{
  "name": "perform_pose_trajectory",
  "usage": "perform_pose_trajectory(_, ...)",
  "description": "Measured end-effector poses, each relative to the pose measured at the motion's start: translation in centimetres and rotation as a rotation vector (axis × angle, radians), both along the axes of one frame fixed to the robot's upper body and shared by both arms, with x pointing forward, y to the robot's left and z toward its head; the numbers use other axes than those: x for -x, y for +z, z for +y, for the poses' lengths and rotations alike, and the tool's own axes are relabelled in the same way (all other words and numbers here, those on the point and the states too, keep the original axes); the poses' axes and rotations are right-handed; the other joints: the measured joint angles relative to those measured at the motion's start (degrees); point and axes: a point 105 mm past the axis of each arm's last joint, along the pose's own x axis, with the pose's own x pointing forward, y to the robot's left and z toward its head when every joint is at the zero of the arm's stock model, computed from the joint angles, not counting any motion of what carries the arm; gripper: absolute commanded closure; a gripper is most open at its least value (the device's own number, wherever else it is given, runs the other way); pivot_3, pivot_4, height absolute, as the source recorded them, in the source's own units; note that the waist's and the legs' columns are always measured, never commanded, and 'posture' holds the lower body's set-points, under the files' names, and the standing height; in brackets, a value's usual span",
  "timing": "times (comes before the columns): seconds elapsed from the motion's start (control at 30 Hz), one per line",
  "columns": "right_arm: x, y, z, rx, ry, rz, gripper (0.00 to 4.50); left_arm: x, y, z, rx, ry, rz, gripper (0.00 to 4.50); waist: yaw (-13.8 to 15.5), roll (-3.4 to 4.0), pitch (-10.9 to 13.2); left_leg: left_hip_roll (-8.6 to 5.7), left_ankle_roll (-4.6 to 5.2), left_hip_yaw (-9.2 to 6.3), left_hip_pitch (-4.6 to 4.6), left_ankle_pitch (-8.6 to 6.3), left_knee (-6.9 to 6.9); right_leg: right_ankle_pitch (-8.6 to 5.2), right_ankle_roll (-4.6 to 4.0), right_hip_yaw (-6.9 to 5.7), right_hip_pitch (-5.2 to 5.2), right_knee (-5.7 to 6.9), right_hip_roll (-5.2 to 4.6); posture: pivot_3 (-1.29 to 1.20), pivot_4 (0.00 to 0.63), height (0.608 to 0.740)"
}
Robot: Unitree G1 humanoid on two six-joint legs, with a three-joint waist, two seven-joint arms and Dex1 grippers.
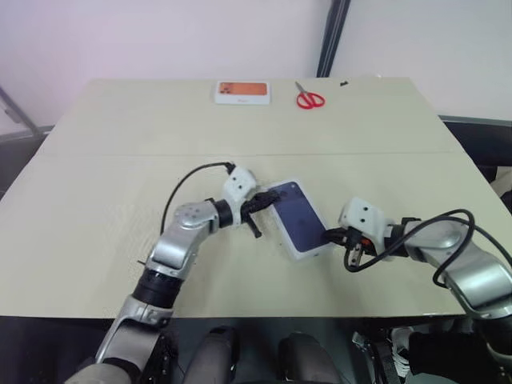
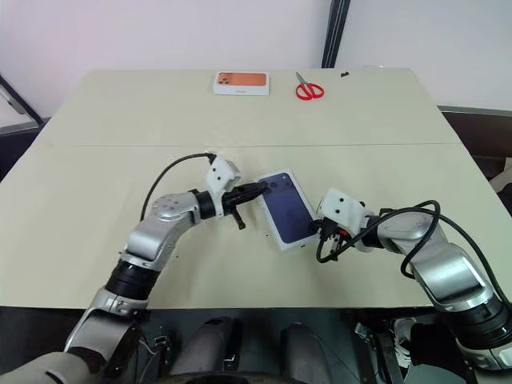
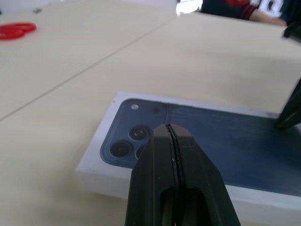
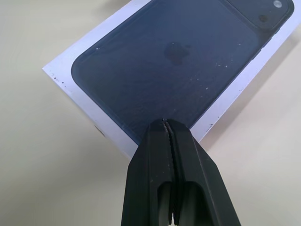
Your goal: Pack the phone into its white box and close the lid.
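I saw the lid [image 1: 298, 218] sitting on the box in the middle of the table [image 1: 96, 200]. My left gripper [image 1: 262, 200] was pinched shut at the lid's far end, and my right gripper [image 1: 330, 237] was pinched shut at its near end, both holding nothing.

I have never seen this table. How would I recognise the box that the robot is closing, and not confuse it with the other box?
Start from the beige table. Near its front edge, between the left gripper and the right gripper, lies the white box with the lid on it. Its top shows a dark blue phone picture, whereas the other box, at the far edge beside the red scissors, has an orange picture.
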Motion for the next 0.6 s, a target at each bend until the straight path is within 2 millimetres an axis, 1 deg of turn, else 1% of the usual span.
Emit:
perform_pose_trajectory(0.13,0.0,0.0,0.2,-0.006,-0.004,-0.004,4.46,-0.4,-1.4,-1.3,-0.053,-0.009,0.029,4.50,-0.1,0.00,0.0,0.00,0.00,0.00,0.00,0.00,-0.01,0.00,0.00,0.00,-0.01,0.00,0.01,0.00,0.150,0.740)
perform_pose_trajectory(0.23,0.0,0.0,0.2,-0.007,-0.010,-0.002,4.46,-0.3,-1.7,-1.6,-0.101,-0.030,0.023,4.50,-0.1,0.00,0.0,0.00,0.00,-0.01,0.00,0.00,-0.01,0.00,0.00,0.00,-0.01,0.00,0.01,0.00,0.150,0.740)
perform_pose_trajectory(0.37,0.0,0.0,0.2,-0.011,-0.017,-0.003,4.46,0.1,-1.9,-1.0,-0.178,-0.059,0.010,4.50,-0.1,0.01,0.0,0.00,0.00,-0.01,0.06,0.00,-0.02,0.00,0.00,0.01,0.03,0.00,0.01,0.00,0.150,0.740)
perform_pose_trajectory(0.53,-0.1,0.0,0.2,-0.011,-0.018,-0.004,4.46,0.3,-1.9,-0.8,-0.190,-0.055,-0.002,4.50,-0.1,0.01,0.0,0.01,0.00,-0.01,0.09,0.00,-0.03,0.00,0.00,0.02,0.06,-0.01,0.00,0.00,0.150,0.740)
perform_pose_trajectory(0.6,-0.4,0.1,0.3,-0.022,-0.024,-0.019,4.46,0.5,-1.9,-0.3,-0.183,-0.043,-0.007,4.50,-0.2,0.01,0.0,0.01,0.00,-0.01,0.10,0.00,-0.05,0.00,0.00,0.03,0.05,-0.02,0.00,0.00,0.150,0.740)
